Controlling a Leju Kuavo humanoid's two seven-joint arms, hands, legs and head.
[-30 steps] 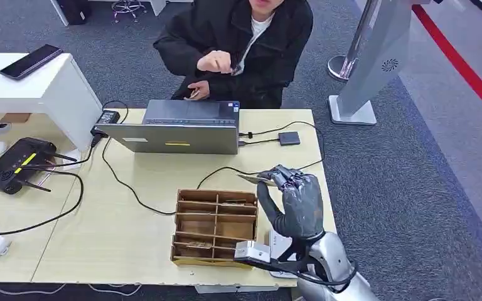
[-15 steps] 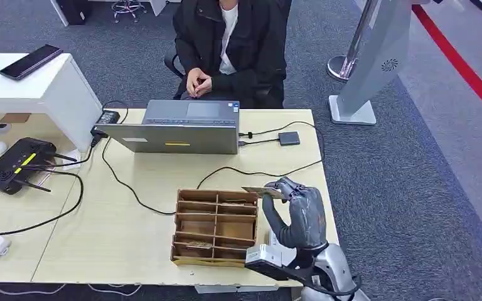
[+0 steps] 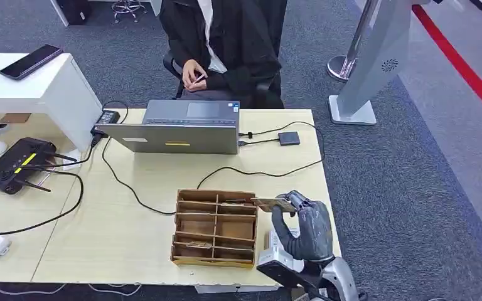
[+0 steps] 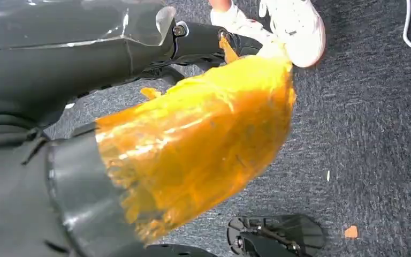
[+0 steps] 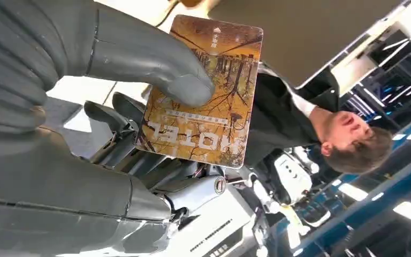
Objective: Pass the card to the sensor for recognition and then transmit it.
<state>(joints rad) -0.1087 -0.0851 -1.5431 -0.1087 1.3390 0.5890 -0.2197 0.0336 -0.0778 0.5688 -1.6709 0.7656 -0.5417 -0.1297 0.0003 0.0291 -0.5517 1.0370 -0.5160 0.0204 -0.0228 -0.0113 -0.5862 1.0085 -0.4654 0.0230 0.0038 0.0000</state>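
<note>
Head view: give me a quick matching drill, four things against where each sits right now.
Things:
1. orange hotel key card
2. grey open laptop
3. brown cardboard compartment box
4. black phone

Places:
A. on the white side desk
B. table's far edge, before the seated person
C. in the right hand
D. table's near edge, beside the right hand

Pairs: 1-C, 2-B, 3-D, 4-A

Even overhead light, soft shadows; left wrist view is motion-blurred; ceiling lamps (image 5: 406,206) glare toward 4 o'clock

right robot hand (image 3: 307,224) lowered, nearer, gripping card (image 3: 268,204); person (image 3: 226,44) leaned back
</note>
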